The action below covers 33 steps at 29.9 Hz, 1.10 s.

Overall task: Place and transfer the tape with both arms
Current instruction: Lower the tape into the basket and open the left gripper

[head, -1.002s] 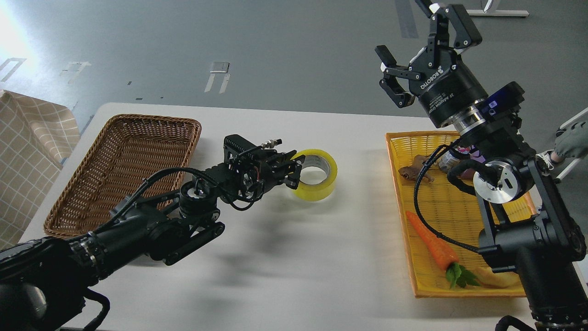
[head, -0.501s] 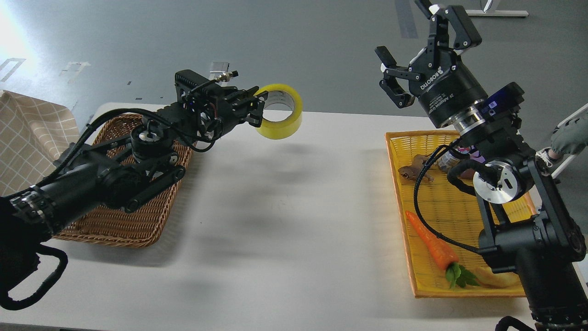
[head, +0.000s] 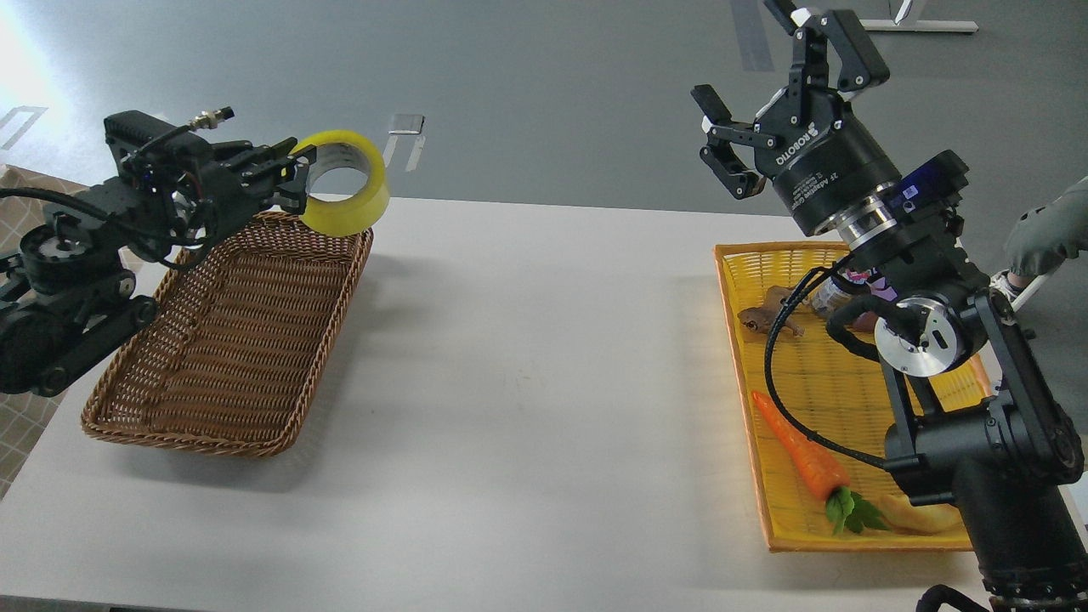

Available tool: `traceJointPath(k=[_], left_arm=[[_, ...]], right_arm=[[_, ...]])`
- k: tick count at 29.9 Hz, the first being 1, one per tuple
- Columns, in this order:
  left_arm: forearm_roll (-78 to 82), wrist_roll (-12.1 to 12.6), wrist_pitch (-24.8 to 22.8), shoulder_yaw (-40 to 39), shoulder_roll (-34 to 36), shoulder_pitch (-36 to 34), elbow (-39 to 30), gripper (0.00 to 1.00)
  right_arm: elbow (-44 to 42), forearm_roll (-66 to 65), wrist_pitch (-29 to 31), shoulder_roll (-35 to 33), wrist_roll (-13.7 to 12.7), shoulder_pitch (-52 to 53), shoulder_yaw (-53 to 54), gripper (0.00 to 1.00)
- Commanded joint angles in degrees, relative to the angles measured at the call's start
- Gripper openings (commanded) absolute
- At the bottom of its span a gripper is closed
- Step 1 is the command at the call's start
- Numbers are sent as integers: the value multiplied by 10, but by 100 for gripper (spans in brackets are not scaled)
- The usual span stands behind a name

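The yellow tape roll (head: 355, 206) with a grey-white core hangs in the air over the far right corner of the brown wicker basket (head: 223, 340). My left gripper (head: 299, 177) is shut on the roll's left wall, one finger inside the core. The left arm reaches in from the left edge above the basket. My right gripper (head: 765, 85) is open and empty, raised high above the far end of the yellow tray (head: 748, 425), far from the tape.
The yellow tray at the right holds a toy carrot (head: 799, 455), a pale croissant toy (head: 922, 514), a brown toy (head: 769, 316) and a small bottle (head: 833, 293). The white table (head: 544, 382) lies between basket and tray. A checked cloth (head: 17, 191) is at the far left.
My left gripper has lifted the tape off the table and carried it left, from the table's middle to above the wicker basket's far corner. The right arm has stayed still.
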Motion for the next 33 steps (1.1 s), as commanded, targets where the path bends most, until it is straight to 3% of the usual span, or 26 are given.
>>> traceJointPath(k=[1,12,16,33], left_arm=[[-20,-22,20,0,37,35,0,21],[-72,-54,88,0,68,143,41,22],[-87,-78,99,0,62,167,79,23],[-88,-99,99,1,26,170,94,26]], right_arm=[[-1,0,0,0,0,-1,-1,100],[-2,-1,0,0,0,-1,-6,100],[-1,-11,0,0,0,-1,-7,100],[1,-18,0,0,0,-17,-6,100]])
